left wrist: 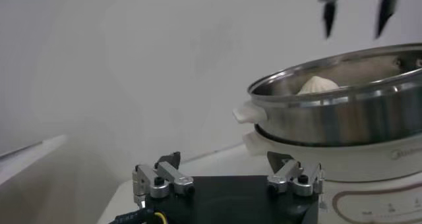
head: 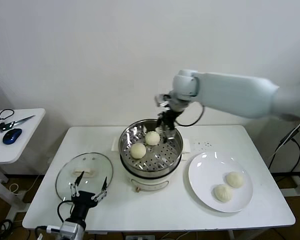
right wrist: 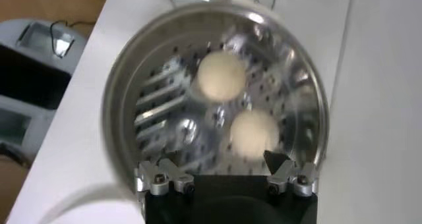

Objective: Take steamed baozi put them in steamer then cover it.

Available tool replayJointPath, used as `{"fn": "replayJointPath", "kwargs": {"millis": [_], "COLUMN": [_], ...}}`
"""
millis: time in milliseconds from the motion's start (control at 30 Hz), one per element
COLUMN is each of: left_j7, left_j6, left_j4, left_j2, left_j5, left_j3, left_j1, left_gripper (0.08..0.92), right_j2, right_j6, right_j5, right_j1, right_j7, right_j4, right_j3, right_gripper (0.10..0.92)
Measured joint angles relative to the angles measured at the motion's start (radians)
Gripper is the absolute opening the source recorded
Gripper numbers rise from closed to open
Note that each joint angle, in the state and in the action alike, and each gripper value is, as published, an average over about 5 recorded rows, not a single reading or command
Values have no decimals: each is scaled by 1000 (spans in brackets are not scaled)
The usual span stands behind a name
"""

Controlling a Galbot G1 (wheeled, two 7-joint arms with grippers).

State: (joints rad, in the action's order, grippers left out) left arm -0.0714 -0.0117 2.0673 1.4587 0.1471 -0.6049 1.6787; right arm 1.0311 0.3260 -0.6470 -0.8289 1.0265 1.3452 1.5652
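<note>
While my right tool (head: 166, 123) hangs over the far rim of the steamer (head: 151, 165), its fingers are spread wide and hold nothing. Counting from there: I see four steamed baozi in all. Two lie on the perforated tray inside the pot, one (head: 152, 138) just below and beside the right tool, the other (head: 138, 150) nearer the front left of the tray; neither touches the tool. In the right wrist view both buns sit apart from each other on the tray, one (right wrist: 254, 132) close under the tool, one (right wrist: 222, 76) farther out. The other two baozi (head: 223, 193) (head: 234, 179) lie side by side on the one white plate (head: 205, 172), on the bench (head: 250, 150) to the right of the steamer.

My left tool (head: 90, 189) waits low at the near left edge of the bench, fingers released and empty, its tips over the near edge of the single glass cover (head: 84, 175), which lies flat on the bench left of the steamer. From the left wrist view the steamer stands ahead with one bun (left wrist: 319, 85) showing above its rim.
</note>
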Motion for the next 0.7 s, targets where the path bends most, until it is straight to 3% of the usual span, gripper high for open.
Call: {"fn": "replayJointPath", "kwargs": {"millis": [333, 700], "left_j7": [1, 2], "left_j6": [-1, -6], "left_j4": [2, 4], "left_j2": [-3, -4], "left_j5": [5, 3], "left_j3": [1, -16], "left_j1": [10, 10], "left_gripper": [823, 823], "right_j2": [-285, -466], "right_j6": [19, 23], "right_j5": [138, 355], "right_j1": [14, 325], "right_j7": [4, 22], "right_j4": [187, 208], "right_j3": [34, -133], "right_gripper": [823, 823]}}
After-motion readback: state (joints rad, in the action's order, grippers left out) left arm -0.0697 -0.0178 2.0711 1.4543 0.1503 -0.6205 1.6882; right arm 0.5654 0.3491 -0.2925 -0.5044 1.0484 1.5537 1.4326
